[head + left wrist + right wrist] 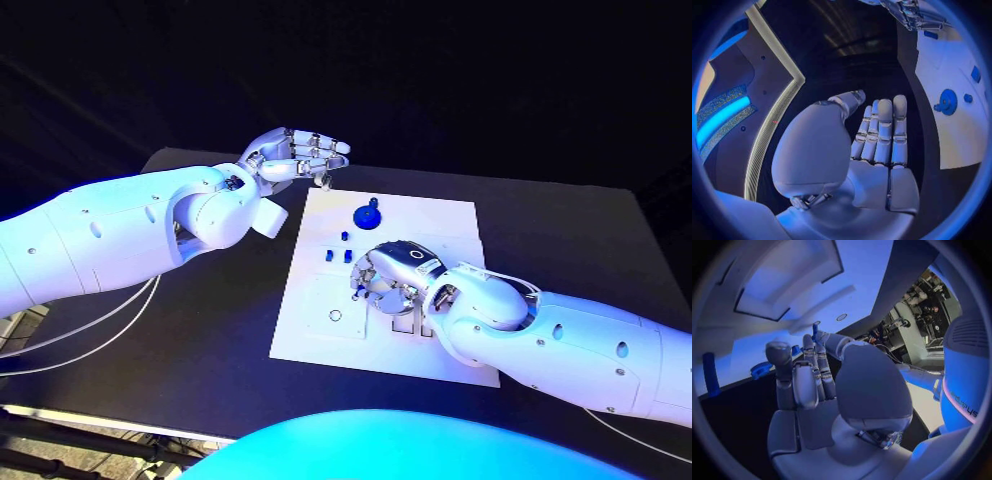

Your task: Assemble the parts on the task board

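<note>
The task board (433, 215) is lying at the middle of the table (577, 230), assembly seemingly early: the round blue part (368, 214) and small blue pieces (336, 255) are sitting loose near its far end. The right hand (392, 275) is hovering mid-board, pinching a small blue piece. The left hand (296, 155) is hanging beyond the board's far corner, fingers apart, holding nothing.

White task board (433, 215) mid-table; blue parts (366, 215) on it.

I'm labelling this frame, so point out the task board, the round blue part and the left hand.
task board (325, 335), head view, bare white surface near its left edge.
round blue part (366, 215), head view, middle of its disc.
left hand (296, 155), head view, its middle.
</note>
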